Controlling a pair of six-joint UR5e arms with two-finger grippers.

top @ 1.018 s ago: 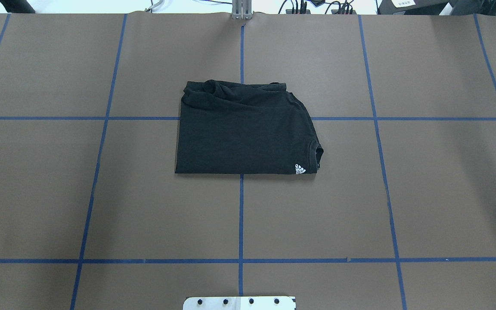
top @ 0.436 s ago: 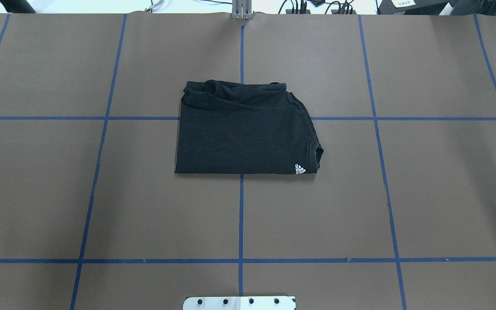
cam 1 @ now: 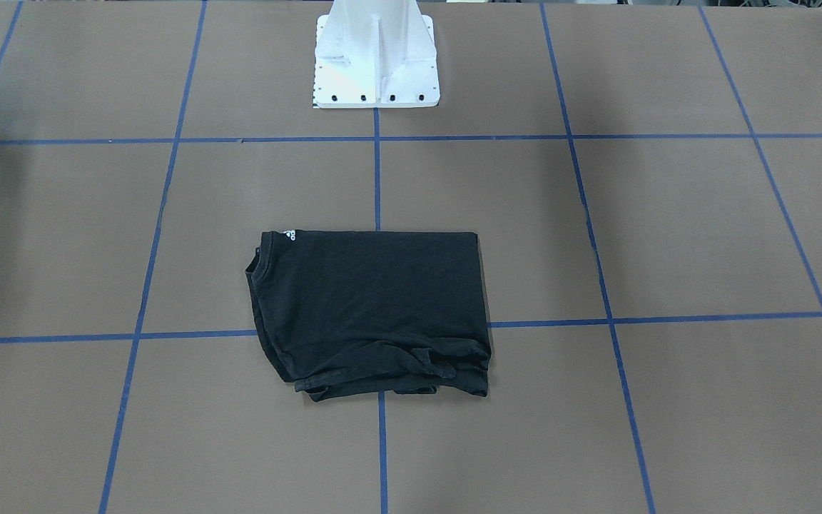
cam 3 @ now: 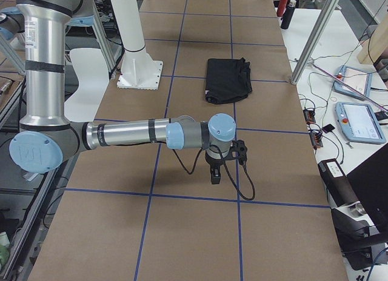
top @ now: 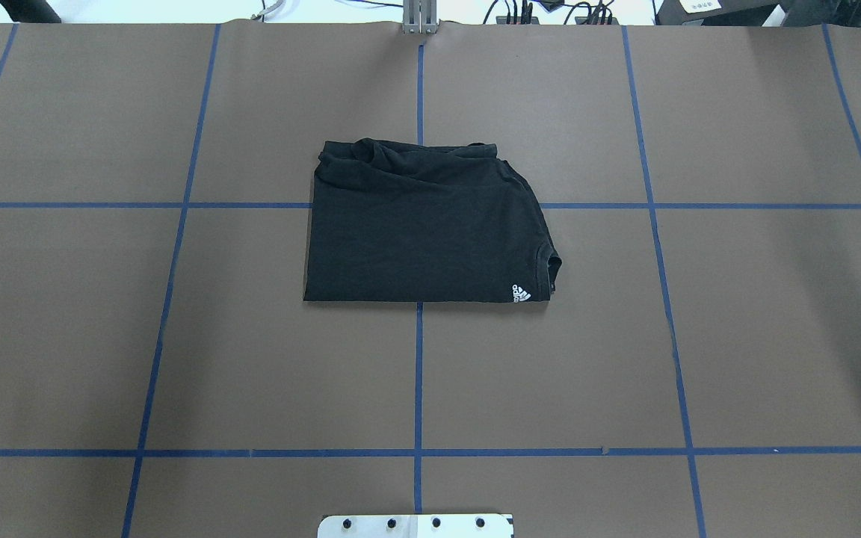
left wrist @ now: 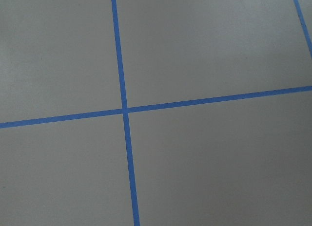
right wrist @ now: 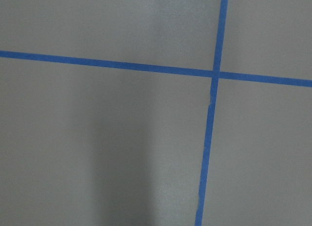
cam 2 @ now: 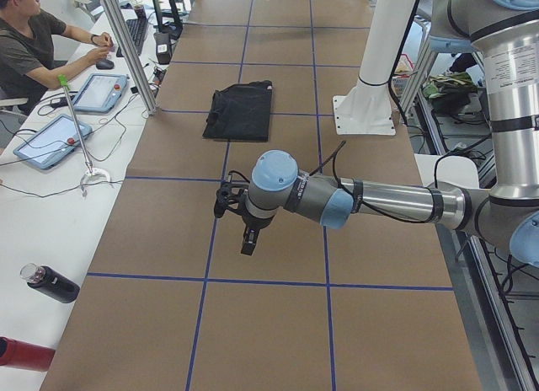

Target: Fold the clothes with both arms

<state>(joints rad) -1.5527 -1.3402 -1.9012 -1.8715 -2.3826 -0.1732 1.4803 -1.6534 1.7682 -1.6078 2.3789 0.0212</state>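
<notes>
The black T-shirt (top: 423,228) lies folded into a rough rectangle at the table's middle, with a small white logo at its near right corner. It also shows in the front-facing view (cam 1: 375,310) and in both side views (cam 2: 242,110) (cam 3: 227,79). Its chest graphic is hidden. My left gripper (cam 2: 249,242) hangs above the table far off to the left of the shirt; my right gripper (cam 3: 214,175) hangs far off to the right. Both show only in the side views, and they are open. Neither touches the shirt.
The brown table (top: 176,359) bears a grid of blue tape lines. The white pedestal base (cam 1: 375,57) stands at the robot's edge. An operator (cam 2: 34,45), tablets (cam 2: 46,141) and bottles (cam 2: 50,283) are along the far side.
</notes>
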